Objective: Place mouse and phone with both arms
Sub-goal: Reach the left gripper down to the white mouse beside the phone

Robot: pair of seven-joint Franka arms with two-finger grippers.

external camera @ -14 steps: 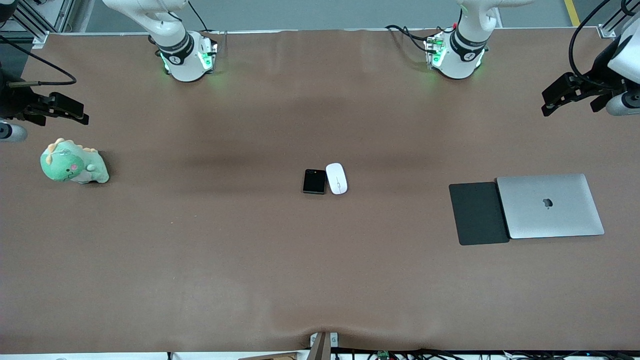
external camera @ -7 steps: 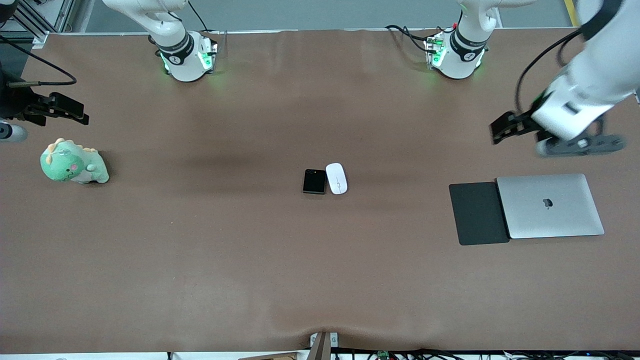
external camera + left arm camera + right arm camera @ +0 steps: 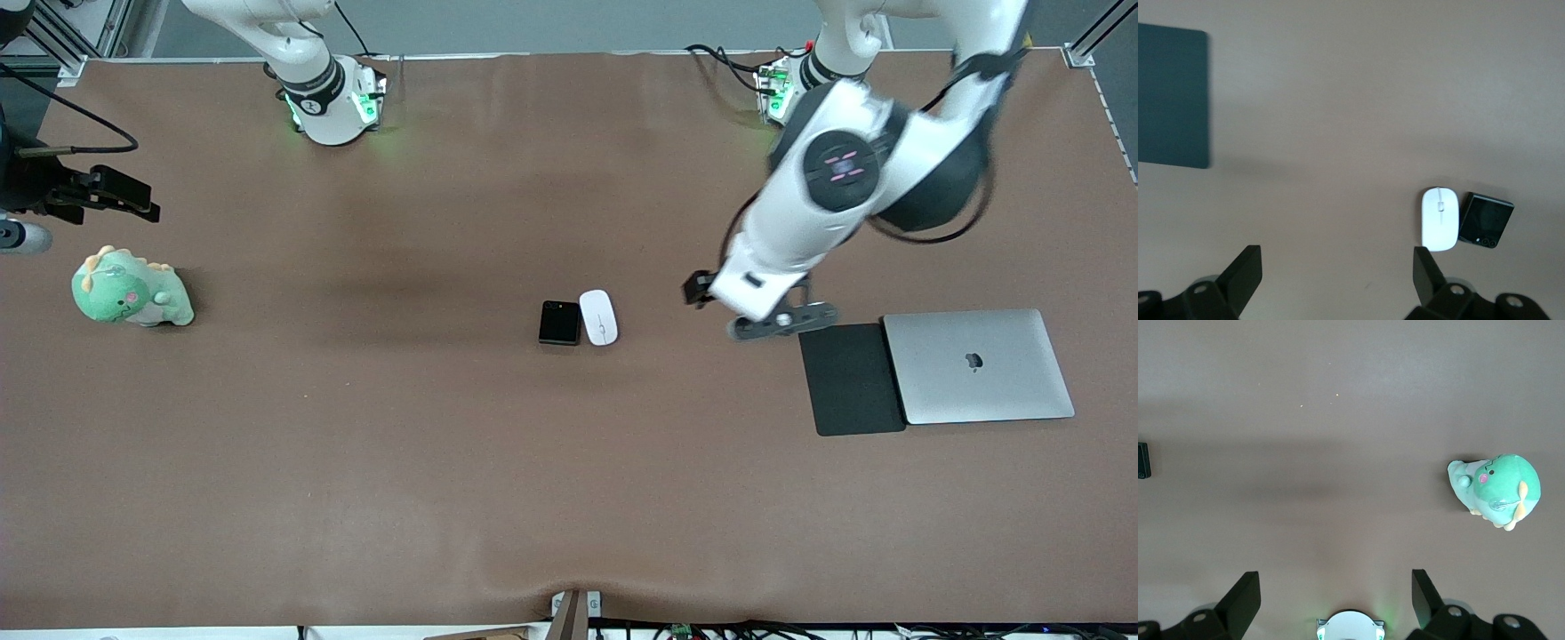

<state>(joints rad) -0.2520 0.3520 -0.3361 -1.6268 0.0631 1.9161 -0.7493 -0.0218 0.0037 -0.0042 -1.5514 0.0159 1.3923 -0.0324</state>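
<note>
Left gripper [image 3: 1337, 267] – jaws wide, empty – should centre over the mouse [image 3: 598, 316], clear of the touching phone [image 3: 559, 322]; right gripper [image 3: 1335, 590] waits, spread, empty.

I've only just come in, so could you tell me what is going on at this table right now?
Nothing is held yet. The left gripper hangs open and empty over bare table between the mouse pad and the mouse. The mouse and the phone lie side by side mid-table, untouched. The right gripper waits open above the table near the green plush dinosaur. A closed laptop lies beside the mouse pad.
</note>
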